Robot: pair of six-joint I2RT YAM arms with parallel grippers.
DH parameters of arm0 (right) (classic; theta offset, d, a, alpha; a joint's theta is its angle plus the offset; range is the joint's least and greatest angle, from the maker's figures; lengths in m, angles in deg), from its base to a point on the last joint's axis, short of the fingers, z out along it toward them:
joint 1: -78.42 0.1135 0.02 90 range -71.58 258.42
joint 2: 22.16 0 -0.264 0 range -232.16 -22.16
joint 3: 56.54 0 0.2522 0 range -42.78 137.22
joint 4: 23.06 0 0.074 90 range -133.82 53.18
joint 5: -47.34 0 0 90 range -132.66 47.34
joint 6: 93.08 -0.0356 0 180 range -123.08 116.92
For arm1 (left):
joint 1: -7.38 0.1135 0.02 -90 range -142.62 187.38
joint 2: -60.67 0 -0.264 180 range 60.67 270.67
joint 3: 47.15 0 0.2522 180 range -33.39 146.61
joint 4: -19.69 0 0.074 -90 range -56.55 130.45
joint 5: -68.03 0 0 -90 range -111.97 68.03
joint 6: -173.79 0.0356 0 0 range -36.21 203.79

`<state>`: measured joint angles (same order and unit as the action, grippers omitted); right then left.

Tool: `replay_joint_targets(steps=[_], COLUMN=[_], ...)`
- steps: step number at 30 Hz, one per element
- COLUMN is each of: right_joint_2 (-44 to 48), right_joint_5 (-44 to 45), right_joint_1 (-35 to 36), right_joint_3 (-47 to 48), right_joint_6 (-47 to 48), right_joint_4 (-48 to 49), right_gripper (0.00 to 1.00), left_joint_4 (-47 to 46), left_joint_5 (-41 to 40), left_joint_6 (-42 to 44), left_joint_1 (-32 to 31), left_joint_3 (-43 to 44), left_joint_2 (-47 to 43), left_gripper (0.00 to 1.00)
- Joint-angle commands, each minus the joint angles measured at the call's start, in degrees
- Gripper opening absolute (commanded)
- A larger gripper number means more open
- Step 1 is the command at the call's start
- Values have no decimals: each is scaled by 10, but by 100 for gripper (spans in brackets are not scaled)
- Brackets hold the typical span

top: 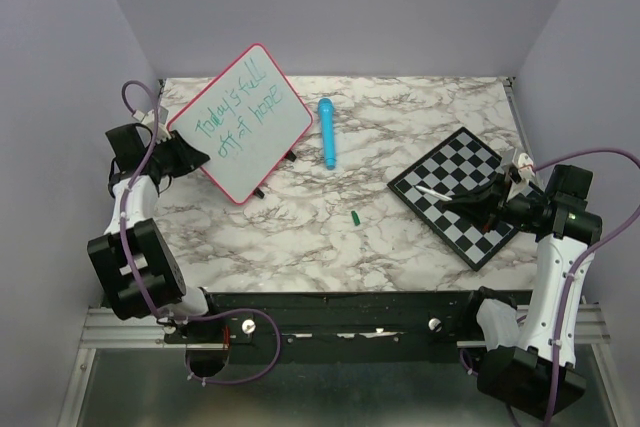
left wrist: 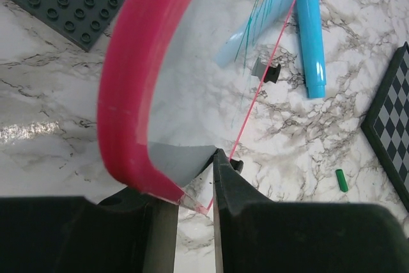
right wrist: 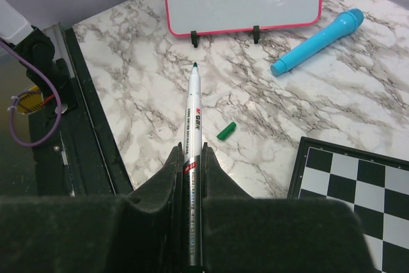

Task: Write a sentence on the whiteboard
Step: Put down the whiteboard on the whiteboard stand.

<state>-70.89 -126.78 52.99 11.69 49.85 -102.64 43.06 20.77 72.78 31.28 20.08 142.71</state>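
While lilac walls enclose the marble table, left jaws grip whiteboard, right jaws marker.

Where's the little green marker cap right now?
In the top view the green cap lies on the table near its middle, between the blue tube and the chessboard, touching neither.

Whiteboard held tilted by left gripper (green sentence written).

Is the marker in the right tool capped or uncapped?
Uncapped: the marker shows a bare tip, and a green cap lies on the table.
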Motion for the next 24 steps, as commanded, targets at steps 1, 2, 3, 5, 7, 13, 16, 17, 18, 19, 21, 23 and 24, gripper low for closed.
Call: replay_joint_targets(steps=[1,2,3,5,7,13,16,17,18,19,21,23,24], right_joint_2=[-4,-4,-4,-5,-7,-8,-8,-8,-8,-8,-8,-7,-7], right_joint_5=[-75,-76,-75,-76,-75,-74,-74,-74,-73,-73,-73,-73,-73], right_joint_1=[4,4,4,4,4,4,4,4,4,4,4,4,4], right_joint_3=[2,2,2,2,2,1,2,1,2,1,1,1,1], right_joint_6=[-4,-4,-4,-5,-5,-5,-5,-5,-5,-5,-5,-5,-5], right_joint_4=[8,9,8,10,10,12,12,12,13,13,13,13,12], right_gripper=[1,0,0,1,1,0,1,1,0,0,1,1,1], left_joint_4=[-27,-26,-21,-22,-19,-14,-14,-15,-15,-15,-14,-15,-15], left_joint_5=[-148,-148,-148,-147,-147,-146,-145,-145,-145,-145,-147,-145,-145], left_joint_6=[79,79,79,79,78,74,71,71,71,70,70,70,69], left_joint_1=[23,22,22,24,23,24,25,24,25,25,24,24,24], left_joint_3=[23,27,30,35,39,48,50,50,49,50,50,49,48], left_joint_2=[23,24,28,29,32,36,34,33,33,32,29,27,25], left_gripper=[29,29,31,31,33,40,45,45,46,46,47,48,51])
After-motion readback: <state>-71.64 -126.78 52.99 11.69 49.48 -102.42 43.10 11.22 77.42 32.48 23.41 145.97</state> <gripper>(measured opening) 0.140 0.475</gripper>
